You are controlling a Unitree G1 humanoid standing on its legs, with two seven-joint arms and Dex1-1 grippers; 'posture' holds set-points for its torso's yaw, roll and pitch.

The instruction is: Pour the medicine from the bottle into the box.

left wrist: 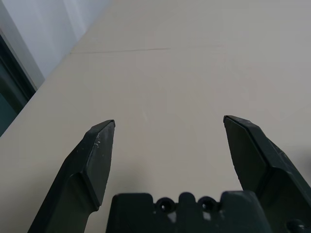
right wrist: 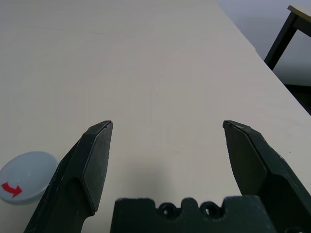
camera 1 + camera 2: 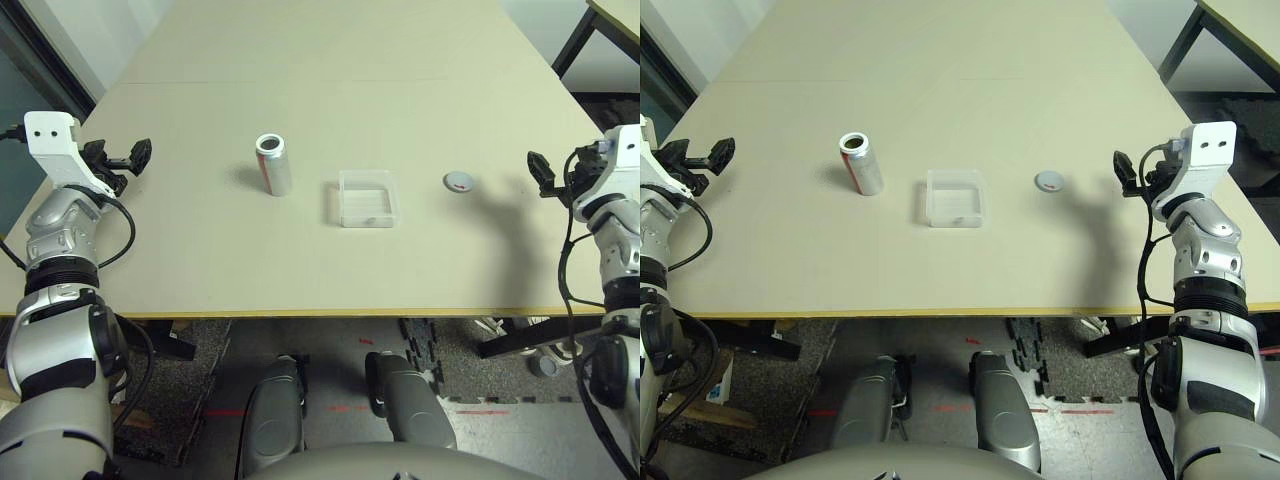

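Note:
The silver-grey bottle [image 3: 273,165] stands upright on the table, its white-rimmed mouth uncapped. Just to its right lies the clear square box [image 3: 367,198], shallow, with a small speck inside. Further right rests the flat round grey cap [image 3: 459,181], which also appears with a red arrow mark in the right wrist view [image 2: 26,176]. My left gripper [image 3: 128,158] hovers open at the table's left edge, well left of the bottle. My right gripper [image 3: 541,174] hovers open at the right edge, a short way right of the cap. Nothing is between either pair of fingers.
The beige table [image 3: 330,90] stretches far back with a seam across it. A second table's dark leg [image 3: 575,40] stands at the far right. The floor and cables show below the front edge.

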